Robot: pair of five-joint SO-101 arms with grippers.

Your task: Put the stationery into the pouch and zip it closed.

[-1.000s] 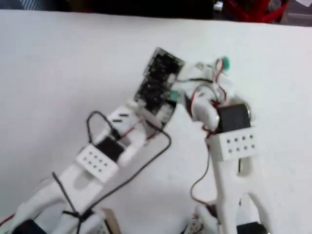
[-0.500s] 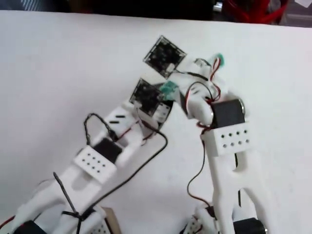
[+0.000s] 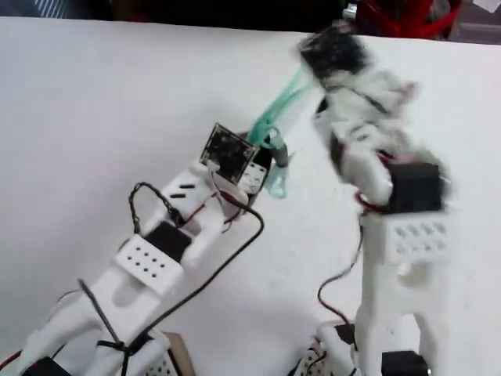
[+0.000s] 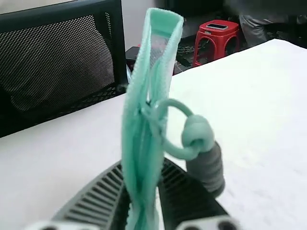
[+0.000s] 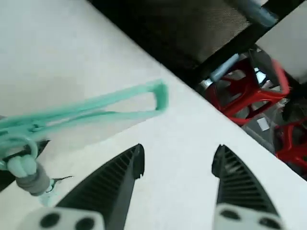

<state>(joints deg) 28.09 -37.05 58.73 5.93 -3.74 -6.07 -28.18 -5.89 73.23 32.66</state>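
Note:
A teal mesh pouch (image 4: 148,96) stands on edge, pinched at its lower end by my left gripper (image 4: 143,168), which is shut on it. A teal cord loop with a grey bead, the zipper pull (image 4: 204,163), hangs beside the fingers. From above, the pouch (image 3: 275,113) runs as a thin teal strip from the left gripper (image 3: 262,160) toward the far side. My right gripper (image 5: 177,160) is open and holds nothing, a short way off the pouch (image 5: 96,109) and its zipper pull (image 5: 28,173). The right gripper (image 3: 335,53) is near the table's far edge.
The white table (image 3: 117,94) spreads wide on the left and in front. Beyond the far edge are a black mesh chair (image 4: 57,52) and red stools (image 5: 249,91). Cables trail along both arms. A brown object (image 3: 178,356) sits at the near edge.
The right arm has swung away from the pouch toward the table's far edge, its gripper now open. The pouch stays in the left gripper, now stretched out toward the far side.

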